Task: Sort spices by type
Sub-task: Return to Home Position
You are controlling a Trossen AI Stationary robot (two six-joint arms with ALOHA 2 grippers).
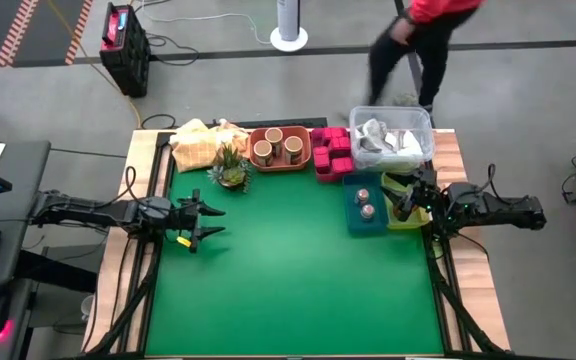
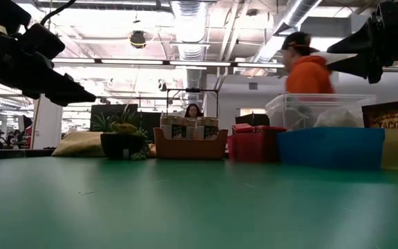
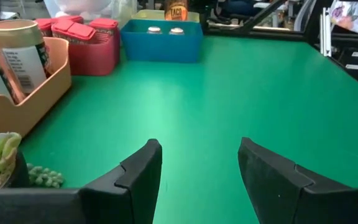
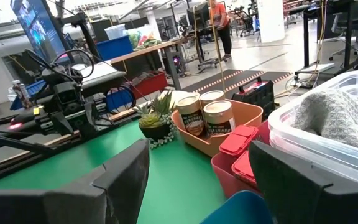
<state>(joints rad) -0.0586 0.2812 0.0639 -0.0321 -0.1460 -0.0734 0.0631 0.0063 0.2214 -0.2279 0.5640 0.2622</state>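
The left pincer (image 1: 200,220) hovers over the left side of the green bench (image 1: 298,290), fingers spread and holding nothing. The right pincer (image 1: 409,198) is at the right edge, above the yellow tray (image 1: 406,223), and is likewise released and empty. Three tan cups (image 1: 278,147) stand in the orange bin (image 1: 280,166); their printed labels cannot be read. Magenta packets (image 3: 73,28) lie in the magenta tray (image 3: 95,56). Two small jars (image 1: 364,203) stand in the blue tray (image 1: 366,226). An orange-brown piece (image 3: 176,9) marked "TACO" stands in the yellow tray.
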